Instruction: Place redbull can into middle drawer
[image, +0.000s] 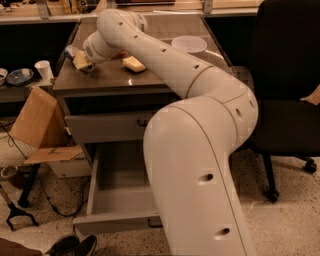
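Observation:
My gripper (84, 64) is over the left part of the brown tabletop (150, 80), at the end of the white arm (165, 55) that reaches across it. The yellow part is the gripper's own finger. A small silver-and-blue shape, likely the redbull can (70, 51), shows just left of the wrist, mostly hidden. The middle drawer (117, 200) is pulled open below and looks empty; the arm hides its right part. The grey drawer under the tabletop (105, 126) is closed.
A yellow object (133, 63) and a clear bowl (189, 44) are on the tabletop. A cardboard box (35, 120) leans at the left, a black chair (287, 80) stands at the right. A white cup (44, 69) sits on a low shelf at the left.

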